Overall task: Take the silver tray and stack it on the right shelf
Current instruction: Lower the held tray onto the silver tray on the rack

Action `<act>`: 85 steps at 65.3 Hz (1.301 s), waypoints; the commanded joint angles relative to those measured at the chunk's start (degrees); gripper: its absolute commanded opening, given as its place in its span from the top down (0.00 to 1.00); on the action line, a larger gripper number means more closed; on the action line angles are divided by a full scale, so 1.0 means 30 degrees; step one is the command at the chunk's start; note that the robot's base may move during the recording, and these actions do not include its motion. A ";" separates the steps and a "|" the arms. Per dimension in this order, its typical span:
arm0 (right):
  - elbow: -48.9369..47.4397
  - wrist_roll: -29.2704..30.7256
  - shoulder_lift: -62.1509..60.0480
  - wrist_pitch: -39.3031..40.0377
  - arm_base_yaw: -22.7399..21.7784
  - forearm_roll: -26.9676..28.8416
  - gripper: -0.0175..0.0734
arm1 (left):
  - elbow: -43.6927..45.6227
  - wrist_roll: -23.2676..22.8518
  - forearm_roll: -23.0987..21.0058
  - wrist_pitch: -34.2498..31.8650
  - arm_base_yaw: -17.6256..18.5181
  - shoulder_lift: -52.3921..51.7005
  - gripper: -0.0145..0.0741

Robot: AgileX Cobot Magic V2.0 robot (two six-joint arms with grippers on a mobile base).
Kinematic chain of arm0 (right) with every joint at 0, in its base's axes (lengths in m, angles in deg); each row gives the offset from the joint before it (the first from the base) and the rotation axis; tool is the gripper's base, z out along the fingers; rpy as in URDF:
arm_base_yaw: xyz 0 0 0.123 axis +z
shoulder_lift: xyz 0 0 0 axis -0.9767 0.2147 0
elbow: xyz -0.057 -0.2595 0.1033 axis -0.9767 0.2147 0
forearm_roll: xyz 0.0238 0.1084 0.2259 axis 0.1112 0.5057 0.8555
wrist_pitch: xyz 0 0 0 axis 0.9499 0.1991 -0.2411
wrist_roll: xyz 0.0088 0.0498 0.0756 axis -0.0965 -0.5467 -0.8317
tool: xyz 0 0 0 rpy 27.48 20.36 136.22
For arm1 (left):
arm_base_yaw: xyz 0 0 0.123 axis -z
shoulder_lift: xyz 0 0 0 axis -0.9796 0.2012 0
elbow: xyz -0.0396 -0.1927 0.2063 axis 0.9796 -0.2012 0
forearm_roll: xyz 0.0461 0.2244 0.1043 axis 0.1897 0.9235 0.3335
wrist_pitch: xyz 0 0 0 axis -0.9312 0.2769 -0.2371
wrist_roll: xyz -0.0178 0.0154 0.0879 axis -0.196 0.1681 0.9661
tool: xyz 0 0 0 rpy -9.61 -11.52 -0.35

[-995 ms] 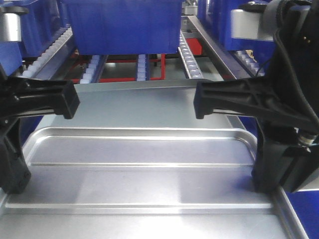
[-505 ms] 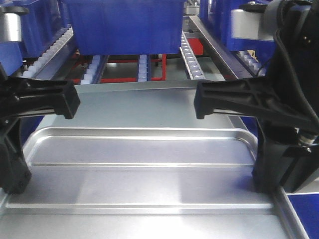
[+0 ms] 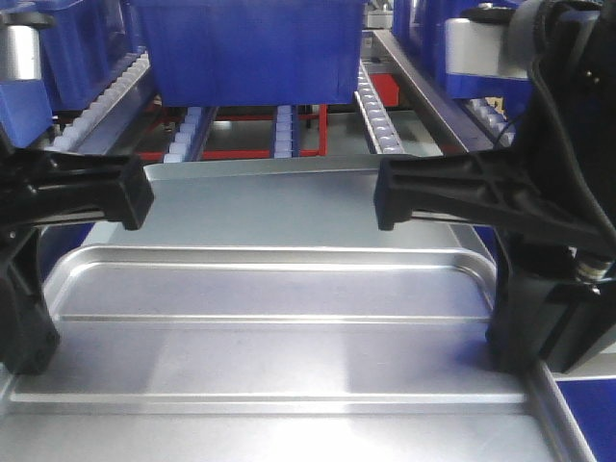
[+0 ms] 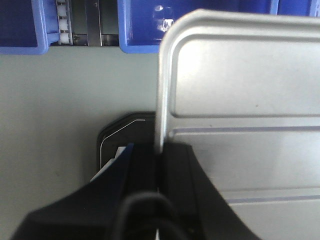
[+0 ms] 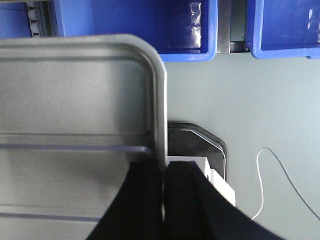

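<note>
Left gripper [image 4: 159, 167] and right gripper [image 5: 164, 182] are pinching the silver tray [image 3: 269, 356] by its side rims — it's facing the right shelf [image 3: 377, 115] rollers.

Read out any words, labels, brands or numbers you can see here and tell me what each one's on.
No readable text in any view. The silver tray, the blue bins and the black left gripper and right gripper show no print, labels or numbers.

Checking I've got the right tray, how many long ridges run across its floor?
2. On the silver tray: the far ridge mid-floor, the near ridge closer to the camera. The tray's near end is cropped.
</note>
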 commanded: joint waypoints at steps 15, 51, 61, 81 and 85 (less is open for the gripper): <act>-0.0464 0.0109 -0.0614 0.0372 0.0007 -0.0521 0.74 | 0.0404 -0.0002 0.0227 -0.0007 0.0183 -0.0472 0.95; -0.0829 0.1583 -0.0514 0.0811 -0.0447 -0.0485 0.74 | 0.0654 0.1275 0.0134 -0.0521 -0.0226 -0.0461 0.95; -0.2142 0.2805 0.0130 0.1258 -0.1303 -0.0390 0.74 | 0.1561 0.3535 -0.0519 -0.1236 -0.1666 0.0023 0.95; -0.6241 0.5381 0.3589 0.2345 -0.3566 -0.0088 0.75 | 0.4577 0.9586 -0.4129 -0.3567 -0.5252 0.3415 0.95; -0.7130 0.5983 0.4368 0.2508 -0.4071 0.0201 0.75 | 0.5265 0.9883 -0.4230 -0.4051 -0.5696 0.4213 0.95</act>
